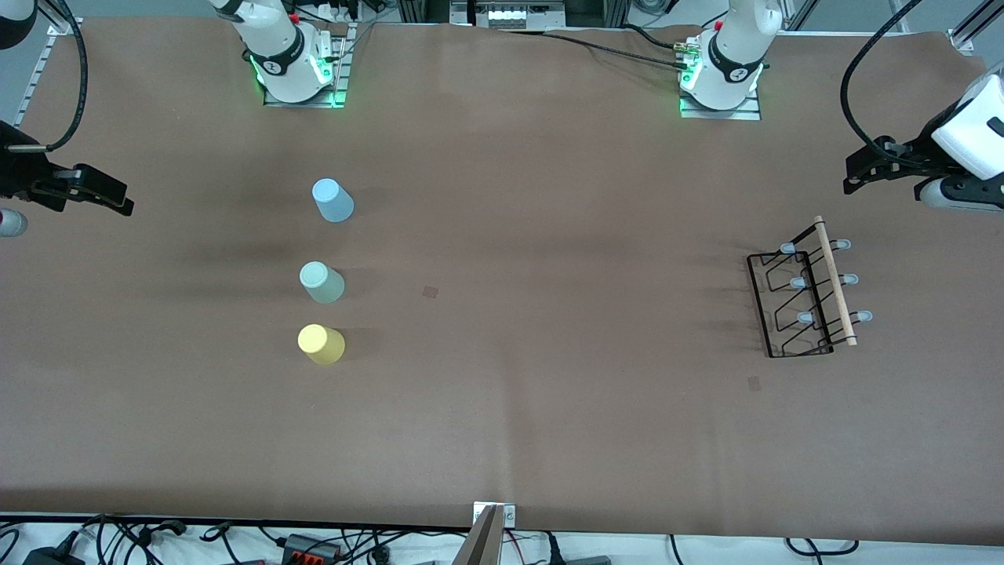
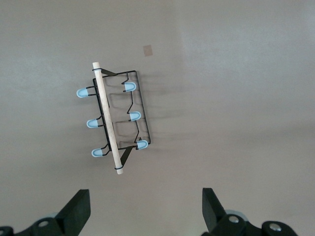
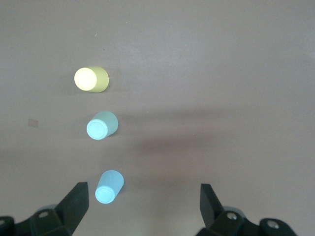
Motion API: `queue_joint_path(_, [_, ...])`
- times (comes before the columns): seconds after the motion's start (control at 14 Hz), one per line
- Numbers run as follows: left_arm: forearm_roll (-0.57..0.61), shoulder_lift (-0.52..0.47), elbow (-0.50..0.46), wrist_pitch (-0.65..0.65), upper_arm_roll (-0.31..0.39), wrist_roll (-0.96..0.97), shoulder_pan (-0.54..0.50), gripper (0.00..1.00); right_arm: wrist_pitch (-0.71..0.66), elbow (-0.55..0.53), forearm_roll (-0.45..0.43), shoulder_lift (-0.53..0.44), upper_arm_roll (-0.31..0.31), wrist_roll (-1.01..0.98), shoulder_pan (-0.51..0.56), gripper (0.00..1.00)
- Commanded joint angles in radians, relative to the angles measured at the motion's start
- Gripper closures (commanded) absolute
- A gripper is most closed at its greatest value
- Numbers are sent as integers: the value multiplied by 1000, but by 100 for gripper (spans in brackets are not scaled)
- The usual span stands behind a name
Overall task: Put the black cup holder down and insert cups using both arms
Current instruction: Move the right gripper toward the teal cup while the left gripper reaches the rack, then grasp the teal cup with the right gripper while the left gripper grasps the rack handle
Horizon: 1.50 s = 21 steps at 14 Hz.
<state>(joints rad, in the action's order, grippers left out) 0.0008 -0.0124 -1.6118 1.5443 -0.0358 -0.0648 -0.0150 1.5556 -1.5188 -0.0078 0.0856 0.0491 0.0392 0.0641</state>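
Note:
Three cups stand in a row toward the right arm's end of the table, closed ends up: light blue cup [image 1: 333, 200] [image 3: 109, 187] farthest from the front camera, mint cup [image 1: 321, 282] [image 3: 102, 125] in the middle, yellow cup [image 1: 321, 344] [image 3: 90, 79] nearest. The black cup holder [image 1: 835, 282] [image 2: 107, 115] rests on the table toward the left arm's end, its wooden rod on top and its blue-tipped pegs pointing out to both sides. My left gripper [image 1: 851, 176] [image 2: 146, 201] hangs open and empty over the table beside the holder. My right gripper [image 1: 118, 198] [image 3: 143, 194] hangs open and empty beside the cups.
Brown cover [image 1: 549, 235] spans the table. Two small dark square marks lie on it, one [image 1: 430, 292] mid-table, one [image 1: 754, 383] near the holder. Both arm bases [image 1: 298, 71] [image 1: 722, 78] stand along the top edge. Cables [image 1: 314, 545] run along the front edge.

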Motion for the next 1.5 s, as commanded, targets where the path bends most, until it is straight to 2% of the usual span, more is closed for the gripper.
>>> queue_joint_path(0.0, [22,-21,-20,11,-7,8,-2,0,-11,-3,-6,-13,1,-12,3,0])
queue_joint_path(0.21, [22,-21,-20,7,-7,8,-2,0,-2,-44,2,-9,3,-16,2,0])
queue_joint_path(0.43, [22,-24,-20,-1,-9,8,-2,0,72,-161,2,0,11,-19,-3,0])
queue_joint_path(0.57, [22,-26,-19,-1,-12,10,6,0,231,-280,40,6,12,-19,-7,0])
queue_joint_path(0.79, [22,-23,-17,0,-32,22,3,0,505,-472,45,14,21,-19,-59,0])
queue_joint_path(0.86, [22,-15,-16,0,-30,19,4,0,587,-532,45,17,41,-18,-62,0])
queue_joint_path(1.0, [22,17,1,-67,-29,17,-3,0,742,-631,42,31,54,-18,-63,0])
queue_joint_path(1.21, [30,87,-6,-176,-9,25,-43,0,828,-664,43,83,55,-9,-84,0])
queue_joint_path(1.36, [65,164,-11,-136,-9,36,-77,0,859,-664,43,105,55,4,-87,0])
queue_joint_path(1.43, [105,178,-26,-54,-9,20,-94,0,892,-663,43,118,55,10,-105,0])
